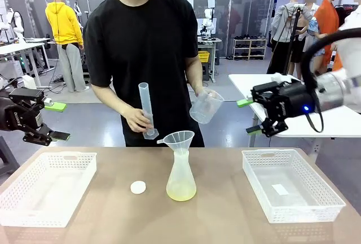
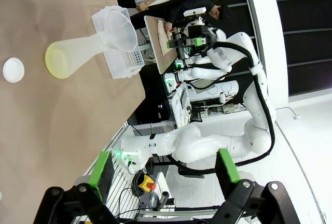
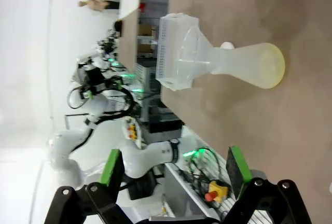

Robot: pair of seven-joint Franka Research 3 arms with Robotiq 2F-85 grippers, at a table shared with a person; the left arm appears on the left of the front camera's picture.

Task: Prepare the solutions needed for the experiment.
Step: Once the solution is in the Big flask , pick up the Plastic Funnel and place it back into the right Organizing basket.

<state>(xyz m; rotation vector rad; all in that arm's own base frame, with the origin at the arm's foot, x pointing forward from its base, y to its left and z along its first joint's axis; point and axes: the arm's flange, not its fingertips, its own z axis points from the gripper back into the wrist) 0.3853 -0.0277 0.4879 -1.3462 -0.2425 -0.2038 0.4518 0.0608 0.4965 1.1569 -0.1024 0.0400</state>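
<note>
With the solution [image 1: 181, 191] found shallow in the flask [image 1: 180, 171] on the worktop [image 1: 225, 218], cylinder [image 1: 146, 108] and beaker [image 1: 205, 107] held by the person [image 1: 141, 40], and the left pincer [image 1: 56, 121] and right pincer [image 1: 249, 116] seen spread and empty, no filling is judged in hand and no pour through the funnel [image 1: 179, 140] is called for.

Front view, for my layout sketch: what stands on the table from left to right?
On the table: left basket → white cap → flask holding the yellow-green liquid, funnel on top → right basket.
</note>
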